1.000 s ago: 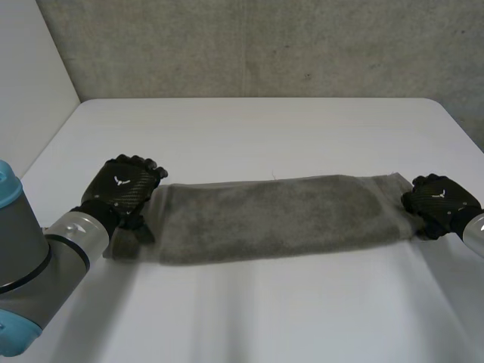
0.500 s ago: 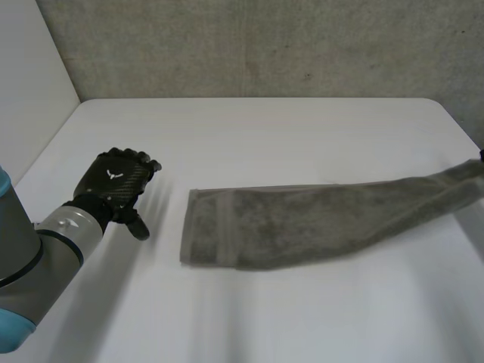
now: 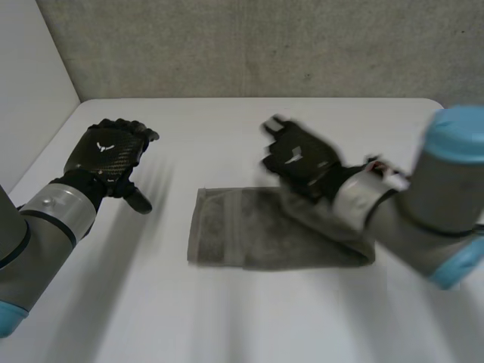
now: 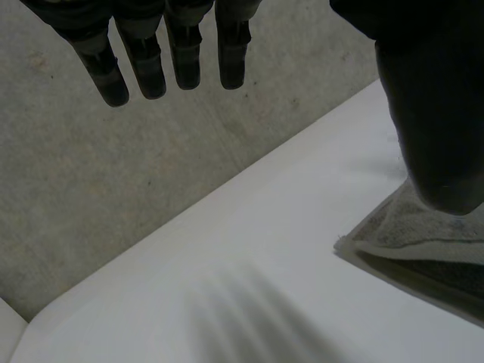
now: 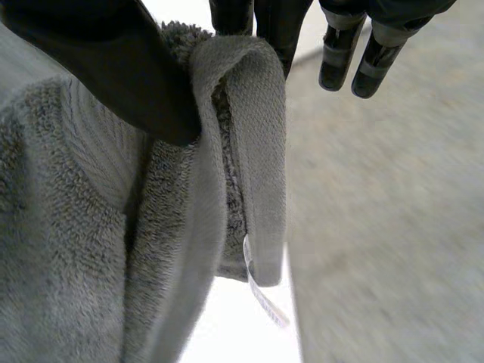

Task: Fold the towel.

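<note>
Towel (image 3: pixel 249 238): grey and fluffy, lying on the white table (image 3: pixel 227 128), with one end lifted over its middle.
Count: one towel, two hands.
Right hand (image 3: pixel 299 159): thumb and fingers pinch the lifted end.
Left hand (image 3: pixel 110 155): near the towel's flat end, not touching it, fingers straight and a bit apart.

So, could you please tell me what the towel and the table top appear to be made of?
The towel looks like grey terry cloth, probably cotton: fuzzy looped pile, with a flat woven band along its hem. The table seems to be smooth white laminate or painted board with a matte finish and soft shadows; its core cannot be told.
</note>
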Robot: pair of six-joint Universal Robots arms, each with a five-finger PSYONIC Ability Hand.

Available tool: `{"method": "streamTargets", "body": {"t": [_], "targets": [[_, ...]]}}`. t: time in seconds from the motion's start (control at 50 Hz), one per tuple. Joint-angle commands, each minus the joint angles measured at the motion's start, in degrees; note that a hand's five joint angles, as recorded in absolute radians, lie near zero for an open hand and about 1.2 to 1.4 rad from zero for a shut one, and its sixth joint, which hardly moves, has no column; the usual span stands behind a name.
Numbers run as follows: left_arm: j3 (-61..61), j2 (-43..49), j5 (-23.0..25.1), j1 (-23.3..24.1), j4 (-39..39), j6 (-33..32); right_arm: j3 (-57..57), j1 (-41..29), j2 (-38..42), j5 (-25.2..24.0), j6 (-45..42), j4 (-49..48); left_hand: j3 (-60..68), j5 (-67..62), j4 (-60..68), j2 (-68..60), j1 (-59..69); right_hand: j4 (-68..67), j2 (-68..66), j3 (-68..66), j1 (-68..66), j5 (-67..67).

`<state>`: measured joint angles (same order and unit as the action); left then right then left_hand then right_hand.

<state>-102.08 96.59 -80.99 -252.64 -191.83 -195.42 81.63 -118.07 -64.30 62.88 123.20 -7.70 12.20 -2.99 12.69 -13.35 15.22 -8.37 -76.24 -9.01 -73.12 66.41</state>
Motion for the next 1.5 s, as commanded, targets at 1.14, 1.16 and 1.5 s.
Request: {"method": "streamTargets", "body": {"t": [1.14, 1.16, 1.5], "targets": [[10.0, 15.6, -5.5, 16.3, -2.1, 6.1, 14.0, 9.9, -5.8, 6.7, 35.9, 2.0, -2.2, 3.0, -2.7, 3.5, -5.3, -1.6, 76.2, -1.0, 73.1, -66.4], [10.0, 15.6, -5.5, 16.3, -2.1, 6.1, 14.0, 9.9, -5.8, 6.7, 35.9, 2.0, -2.2, 3.0, -2.7, 3.5, -5.3, -1.6, 76.2, -1.0, 73.1, -66.4], [15.0, 24.1, -15.2, 19.1, -2.2, 5.8, 25.1, 14.5, -3.4, 1.9, 34.1, -5.0, -2.2, 3.0, -2.7, 3.5, -5.3, -1.6, 45.6, -1.0, 42.5, -45.8]]}}
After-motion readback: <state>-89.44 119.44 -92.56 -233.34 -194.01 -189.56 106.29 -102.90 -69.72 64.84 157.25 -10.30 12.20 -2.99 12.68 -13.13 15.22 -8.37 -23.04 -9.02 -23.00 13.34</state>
